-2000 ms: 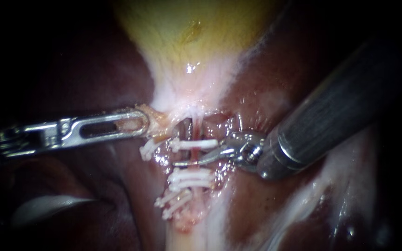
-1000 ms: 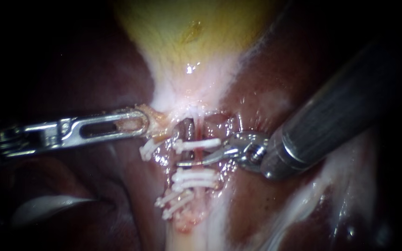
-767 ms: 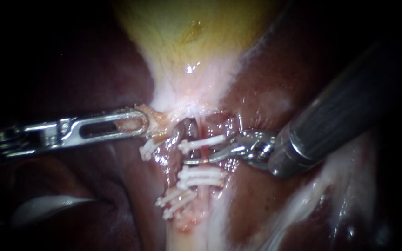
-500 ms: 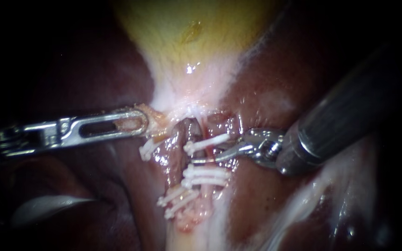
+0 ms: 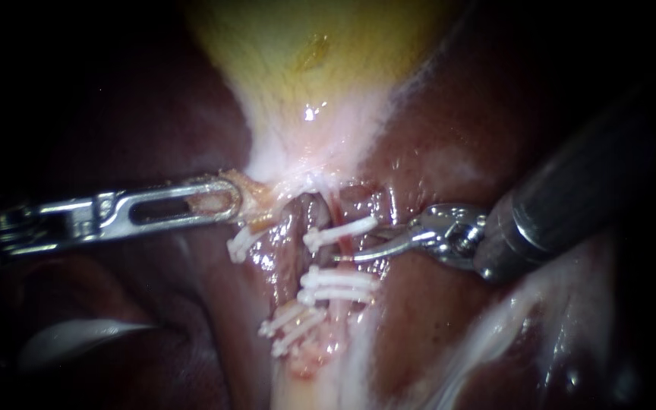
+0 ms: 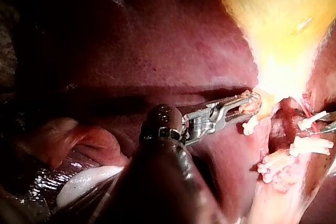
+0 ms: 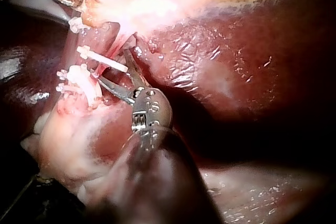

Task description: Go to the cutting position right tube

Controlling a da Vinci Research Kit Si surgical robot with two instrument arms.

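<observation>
Nearest, a pale stalk of tissue (image 5: 309,383) is seen, with two slanted clips (image 5: 288,330) set across its left side. Just beyond them a pair of clips (image 5: 339,281) is fixed side by side across the right tube (image 5: 342,244), and a single clip (image 5: 341,231) is fixed across the same tube a little farther on. The tube is thus found at the middle of the scene, running from near to far, with a short bare stretch between the pair and the single clip.

The right instrument (image 5: 352,243) is seen coming in from the right at that bare stretch. Its jaws are parted by a wide gap, shown most plainly in the right wrist view, and nothing is gripped. The nearer jaw is laid with its tip at the tube, while the farther jaw is partly hidden behind the single clip's right end. Whether the tube is touched cannot be told.

Farther and to the left, a lone clip (image 5: 241,243) is seen just near the left instrument (image 5: 233,199), whose jaws are closed on pale tissue at the neck of the gallbladder (image 5: 313,68). The yellow gallbladder is seen farthest off, flanked on both sides by the dark red liver (image 5: 434,137).
</observation>
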